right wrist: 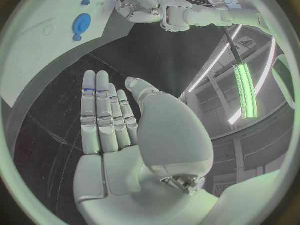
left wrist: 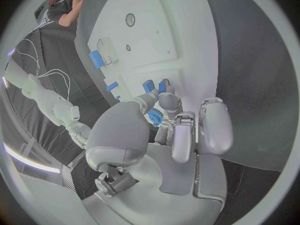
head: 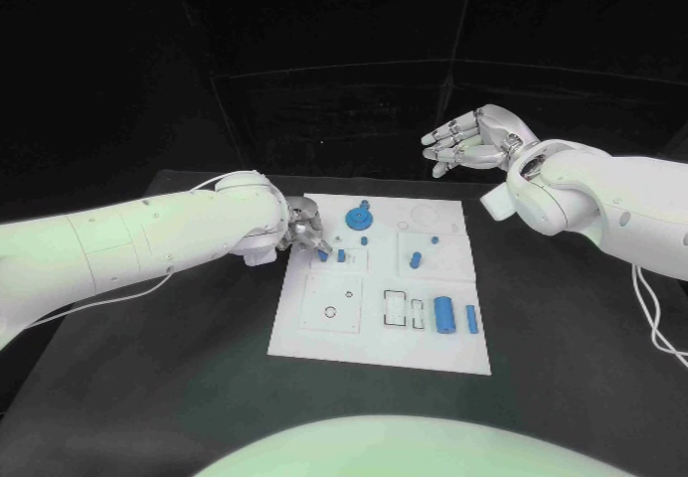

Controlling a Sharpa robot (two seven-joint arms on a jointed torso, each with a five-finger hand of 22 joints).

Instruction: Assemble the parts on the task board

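The board lies in the middle of the head view on the black desk, its near and right edges free, with open desk on all sides. The left hand sits at the board's upper left edge, fingers curled down onto it. A small blue part lies right at its fingertips; the head view does not settle whether it is pinched or only touched. In the left wrist view the fingers come together at the board beside blue pieces, and a blue bit shows between thumb and fingers, half hidden, so the grip cannot be told.

The right hand hangs in the upper right of the head view, above and beyond the board's far right corner, well apart from it. Its fingers are loosely bent and hold nothing; the right wrist view shows the fingers straight, side by side, with the thumb apart.

On the board, a blue gear sits near the top centre, a small peg right of centre, and two blue bars stand in the lower right, next to a dark-outlined slot. A ring mark lies lower left.
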